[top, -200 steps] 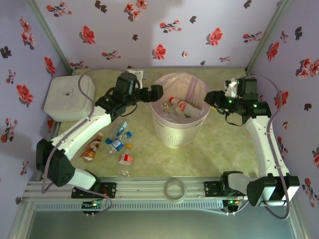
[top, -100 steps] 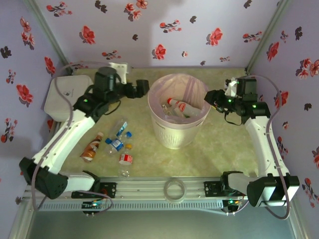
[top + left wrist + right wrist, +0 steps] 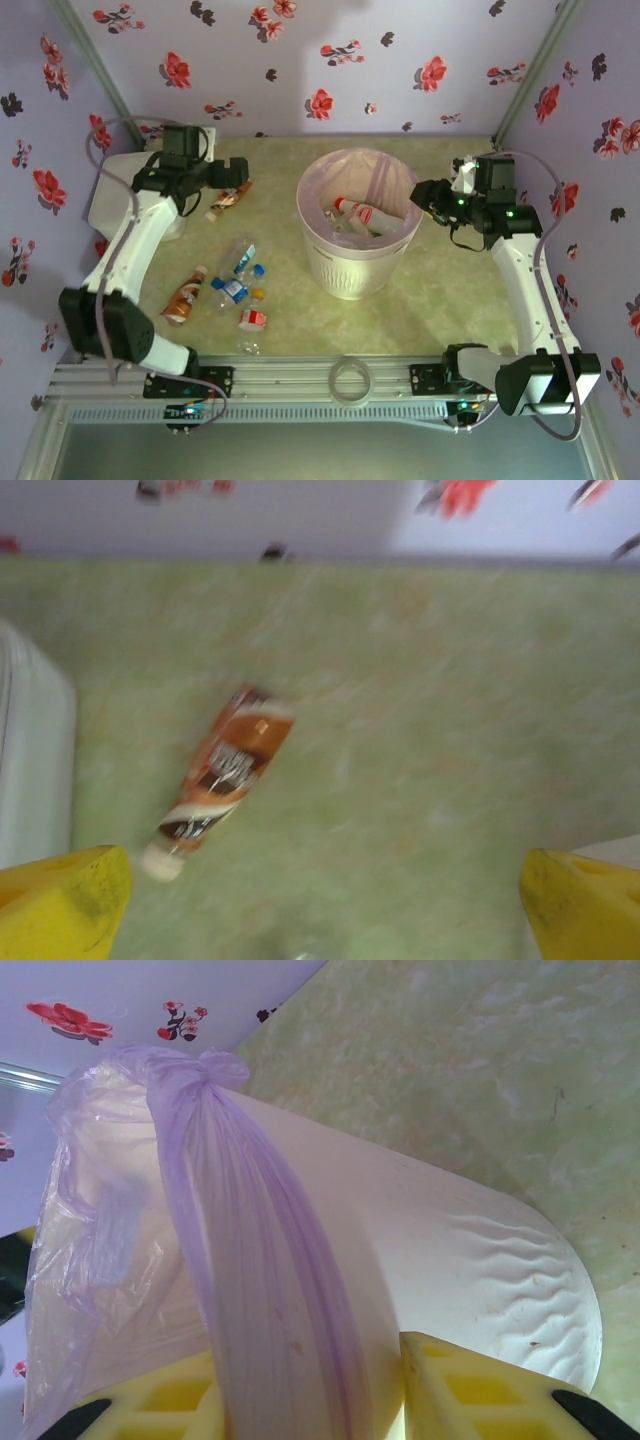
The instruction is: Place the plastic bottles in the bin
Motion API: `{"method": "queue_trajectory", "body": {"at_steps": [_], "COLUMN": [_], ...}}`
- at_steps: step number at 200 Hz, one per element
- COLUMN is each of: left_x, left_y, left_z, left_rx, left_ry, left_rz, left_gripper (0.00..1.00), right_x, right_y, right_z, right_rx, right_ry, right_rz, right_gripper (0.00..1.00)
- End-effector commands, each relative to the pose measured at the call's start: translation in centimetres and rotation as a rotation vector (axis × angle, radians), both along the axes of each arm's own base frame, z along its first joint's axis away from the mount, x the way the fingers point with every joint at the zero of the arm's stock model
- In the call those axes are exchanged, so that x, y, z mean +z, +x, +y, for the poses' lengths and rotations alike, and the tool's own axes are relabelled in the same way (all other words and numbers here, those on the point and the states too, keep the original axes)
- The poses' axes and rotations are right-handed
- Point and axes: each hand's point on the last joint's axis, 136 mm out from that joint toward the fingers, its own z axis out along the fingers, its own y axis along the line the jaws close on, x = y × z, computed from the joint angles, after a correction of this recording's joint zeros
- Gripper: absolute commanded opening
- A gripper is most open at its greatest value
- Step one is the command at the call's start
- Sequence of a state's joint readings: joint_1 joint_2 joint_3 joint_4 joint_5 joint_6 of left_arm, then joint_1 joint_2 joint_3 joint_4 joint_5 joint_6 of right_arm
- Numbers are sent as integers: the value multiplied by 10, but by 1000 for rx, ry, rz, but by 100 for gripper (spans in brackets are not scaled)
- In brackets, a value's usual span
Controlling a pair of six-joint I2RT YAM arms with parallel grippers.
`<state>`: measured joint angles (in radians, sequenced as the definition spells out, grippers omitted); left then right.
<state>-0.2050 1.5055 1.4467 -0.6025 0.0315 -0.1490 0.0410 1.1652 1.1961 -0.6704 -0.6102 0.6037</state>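
The left gripper point(image 3: 236, 174) hung over the far left part of the table point(image 3: 440, 300), fingers spread wide and holding nothing. It was poised above the orange-brown bottle point(image 3: 228, 770), which lay on its side just beside the white box point(image 3: 108, 205); I judged that bottle the next pickup.

The right gripper point(image 3: 424, 196) was closed on the right rim of the bin point(image 3: 350, 275), with the pink liner point(image 3: 250, 1260) pinched between its fingers, apparently to steady the bin.

Several bottles point(image 3: 362, 212) already lay inside the bin. Four more point(image 3: 232, 290) lay scattered towards the near left corner, well apart from the bin.

The table was pale green and marbled. Lilac walls point(image 3: 400, 40) printed with red flowers enclosed it.
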Motion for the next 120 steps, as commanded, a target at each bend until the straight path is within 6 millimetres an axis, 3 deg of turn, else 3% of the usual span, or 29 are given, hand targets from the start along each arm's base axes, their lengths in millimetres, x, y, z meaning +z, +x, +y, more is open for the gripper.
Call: {"method": "queue_trajectory", "body": {"at_steps": [1,56,120], "left_x": [-29,-105,-166], "left_y": [11,60,78], "left_z": [22,36,31], "left_rx": [-37,-57,-86], "left_ry": [174,205,153], "left_rz": [87,265,402], "left_gripper": [100,100,91], "right_x": [0,5,2], "right_y": [-3,-5,-6], "right_z": [4,6,11], "right_rx": [7,10,22], "right_ry": [31,41,37], "right_rz": [5,-5,5], "right_gripper": [37,38,38]}}
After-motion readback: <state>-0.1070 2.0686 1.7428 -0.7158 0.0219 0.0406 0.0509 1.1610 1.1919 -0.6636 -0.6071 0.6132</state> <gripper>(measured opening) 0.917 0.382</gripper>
